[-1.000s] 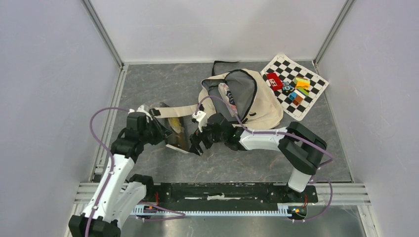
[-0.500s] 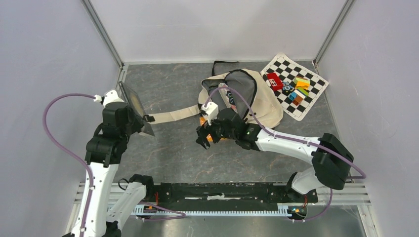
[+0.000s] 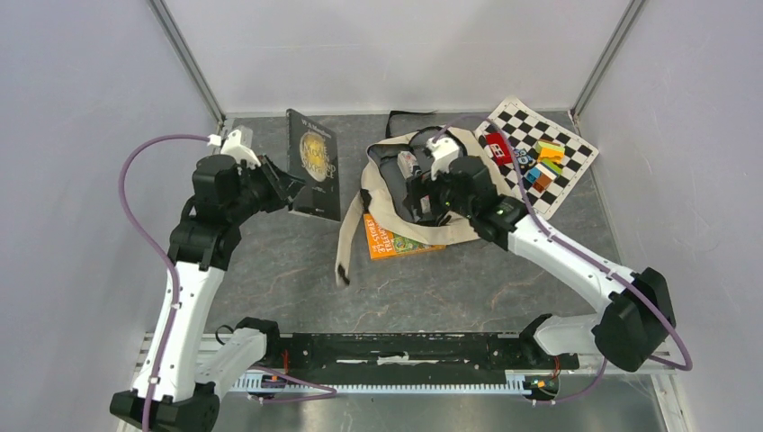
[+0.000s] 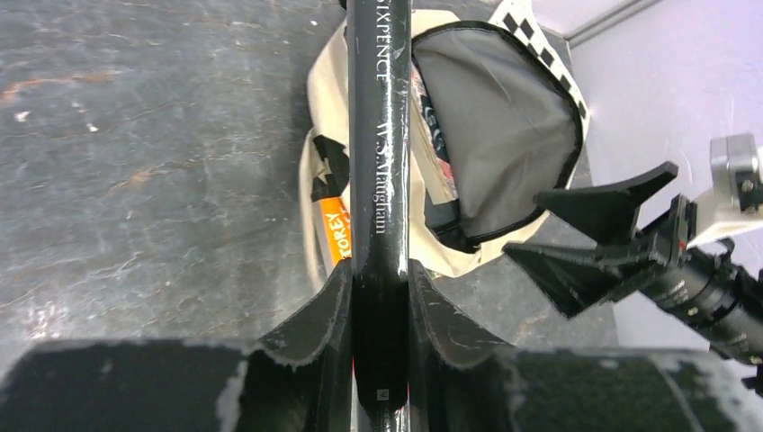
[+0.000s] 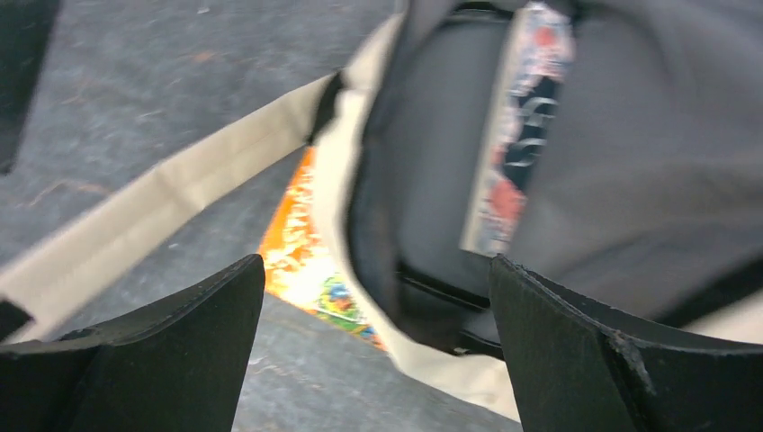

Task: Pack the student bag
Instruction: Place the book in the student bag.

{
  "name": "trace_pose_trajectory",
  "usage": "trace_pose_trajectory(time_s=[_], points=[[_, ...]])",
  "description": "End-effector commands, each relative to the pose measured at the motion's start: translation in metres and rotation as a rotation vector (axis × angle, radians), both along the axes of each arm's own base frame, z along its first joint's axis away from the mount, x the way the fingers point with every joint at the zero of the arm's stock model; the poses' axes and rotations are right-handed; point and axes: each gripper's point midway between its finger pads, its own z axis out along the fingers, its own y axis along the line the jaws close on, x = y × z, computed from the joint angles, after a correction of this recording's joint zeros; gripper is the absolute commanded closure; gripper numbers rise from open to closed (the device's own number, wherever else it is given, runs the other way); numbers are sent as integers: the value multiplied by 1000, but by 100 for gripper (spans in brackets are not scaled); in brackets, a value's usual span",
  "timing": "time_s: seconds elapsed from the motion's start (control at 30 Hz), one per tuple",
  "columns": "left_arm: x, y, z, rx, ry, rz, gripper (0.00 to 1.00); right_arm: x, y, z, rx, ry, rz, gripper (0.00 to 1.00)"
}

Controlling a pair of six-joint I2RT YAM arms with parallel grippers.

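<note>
The student bag (image 3: 481, 202), cream canvas with a grey lining (image 4: 504, 117), lies at the back middle with its mouth gaping toward the left. A patterned book (image 5: 522, 117) stands inside it. My left gripper (image 3: 286, 191) is shut on a black book (image 3: 313, 165), held off the floor left of the bag; its spine (image 4: 380, 135) faces away from the bag's mouth. My right gripper (image 3: 423, 193) hangs open over the bag's near rim, with nothing between its fingers (image 5: 576, 360). An orange book (image 3: 396, 241) lies on the floor, partly under the bag's edge and strap.
A long cream strap (image 3: 346, 243) trails from the bag across the floor toward the front. A checkered mat (image 3: 576, 166) with several coloured toy blocks lies at the back right. Grey walls close in the left, back and right sides.
My left arm has lifted the black book higher and carried it slightly back. My right gripper moved from the floor up to the bag's mouth. The strap has shifted.
</note>
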Motion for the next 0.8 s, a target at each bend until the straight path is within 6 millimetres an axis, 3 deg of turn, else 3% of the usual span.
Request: trace_pose_trajectory(time_s=[0.0, 0.2, 0.33, 0.5, 0.73, 0.77], points=[[14, -23, 87, -114, -284, -107, 98, 29, -51, 31, -61, -79, -133, 2], [29, -41, 109, -192, -313, -176, 98, 61, -108, 32, -159, -75, -329, 2], [42, -53, 101, -280, -286, -205, 98, 79, -130, 32, -177, -65, -402, 2], [56, -77, 74, -333, -217, -232, 98, 101, -146, 27, -171, -46, -431, 2], [77, -127, 36, -380, -120, -268, 98, 136, -123, -8, -101, 70, -265, 41], [80, -133, 29, -380, -99, -263, 98, 141, -121, -9, -91, 86, -256, 51]])
